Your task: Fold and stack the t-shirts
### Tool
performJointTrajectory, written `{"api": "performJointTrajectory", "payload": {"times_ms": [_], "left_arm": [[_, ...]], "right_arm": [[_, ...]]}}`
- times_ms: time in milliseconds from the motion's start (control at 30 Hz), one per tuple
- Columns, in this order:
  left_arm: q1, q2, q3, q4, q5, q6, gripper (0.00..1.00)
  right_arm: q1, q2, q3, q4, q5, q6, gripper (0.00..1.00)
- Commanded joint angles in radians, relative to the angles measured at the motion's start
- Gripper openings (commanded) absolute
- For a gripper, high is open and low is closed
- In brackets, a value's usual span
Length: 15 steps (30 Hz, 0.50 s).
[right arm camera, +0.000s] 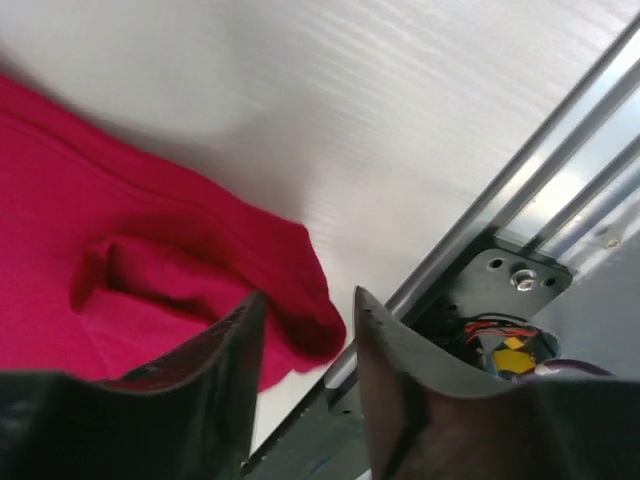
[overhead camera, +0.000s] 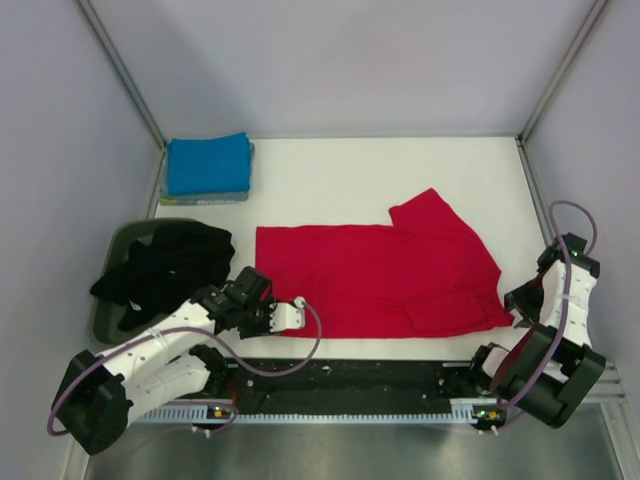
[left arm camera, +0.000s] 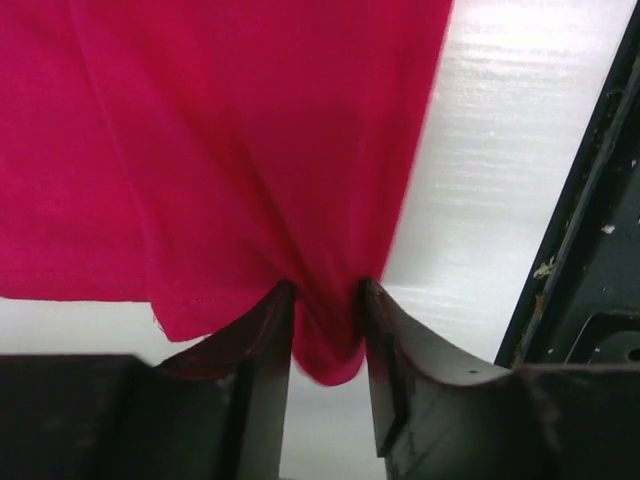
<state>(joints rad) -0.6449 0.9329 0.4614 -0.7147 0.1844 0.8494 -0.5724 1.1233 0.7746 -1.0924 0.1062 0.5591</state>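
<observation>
Two arms reach low from the near edge, one to each near corner of the red shirt (overhead camera: 370, 275), which lies spread on the white table (overhead camera: 350, 180); the left gripper (overhead camera: 292, 312) pinches the near-left corner, cloth bunched between its fingers (left arm camera: 262, 330); the right gripper (overhead camera: 520, 308) has its jaws slightly parted, the near-right corner loose between them; a folded blue shirt (overhead camera: 207, 165) sits far left; a black shirt (overhead camera: 165, 265) drapes over the tub (overhead camera: 108, 320) beside the left arm.
</observation>
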Motion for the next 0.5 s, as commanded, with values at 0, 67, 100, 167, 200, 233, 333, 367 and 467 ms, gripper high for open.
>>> {"api": "performJointTrajectory", "payload": {"times_ms": [0,67,100,167,200,233,333,367,467], "left_arm": [[-0.007,0.006,0.028,-0.052,-0.026,0.036,0.54],[-0.007,-0.012,0.071,-0.086,-0.016,0.027,0.66],[-0.004,-0.023,0.113,-0.097,-0.023,0.002,0.7],[-0.004,-0.039,0.186,-0.101,-0.03,-0.021,0.77],[-0.001,-0.039,0.225,-0.094,-0.03,-0.039,0.8],[0.007,-0.033,0.259,-0.072,-0.023,-0.067,0.83],[0.027,0.05,0.377,-0.016,-0.013,-0.162,0.87],[0.033,0.09,0.417,-0.003,-0.01,-0.196,0.87],[0.082,0.246,0.543,0.012,-0.008,-0.265,0.85]], "right_arm": [[-0.035,0.001,0.064,-0.027,0.105,0.048,0.63],[-0.041,0.004,0.1,-0.026,0.145,0.05,0.73],[-0.041,0.01,0.138,-0.02,0.162,0.045,0.74],[-0.041,0.023,0.208,0.005,0.153,0.018,0.76],[-0.04,0.033,0.247,0.028,0.118,-0.011,0.78],[-0.038,0.046,0.282,0.06,0.069,-0.034,0.82],[0.023,0.07,0.354,0.162,-0.063,-0.109,0.87],[0.072,0.081,0.379,0.199,-0.063,-0.138,0.87],[0.218,0.137,0.449,0.299,-0.091,-0.217,0.87]]}}
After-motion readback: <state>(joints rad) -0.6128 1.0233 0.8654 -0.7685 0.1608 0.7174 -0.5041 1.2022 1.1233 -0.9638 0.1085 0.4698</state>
